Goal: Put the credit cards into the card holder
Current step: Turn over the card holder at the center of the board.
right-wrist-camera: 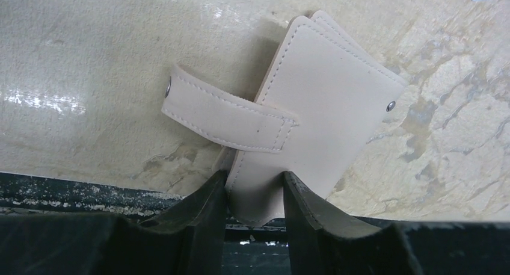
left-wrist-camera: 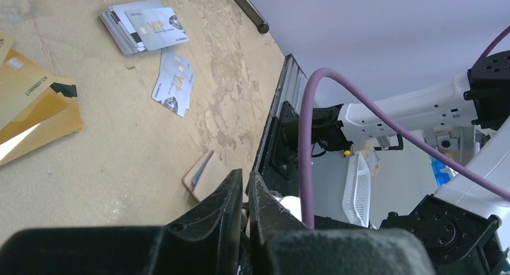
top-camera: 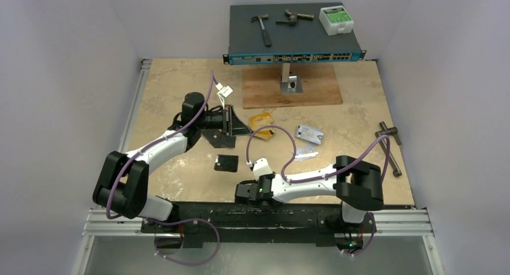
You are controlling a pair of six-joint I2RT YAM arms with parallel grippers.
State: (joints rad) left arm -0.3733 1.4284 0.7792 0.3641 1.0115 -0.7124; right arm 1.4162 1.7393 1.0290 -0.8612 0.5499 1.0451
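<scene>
The beige card holder [right-wrist-camera: 319, 106] lies closed at the table's near edge, its snap tab [right-wrist-camera: 222, 115] undone. One corner hangs over the rail. My right gripper [right-wrist-camera: 252, 179] has its jaws set narrowly on either side of that corner, both touching it. In the top view the right gripper [top-camera: 243, 192] hides the holder. The holder also shows in the left wrist view [left-wrist-camera: 204, 176]. Orange-gold credit cards [top-camera: 261, 120] [left-wrist-camera: 30, 100] and two lots of silver cards [top-camera: 310, 133] [top-camera: 305, 153] lie mid-table. My left gripper [top-camera: 231, 123] [left-wrist-camera: 246, 182] is shut and empty beside the orange cards.
Black credit cards lie under the left gripper and another black credit card [top-camera: 227, 162] in front of them. A network switch [top-camera: 294, 31] carrying tools stands on a wooden board [top-camera: 291, 88] at the back. A metal tool [top-camera: 391, 148] lies at the right edge.
</scene>
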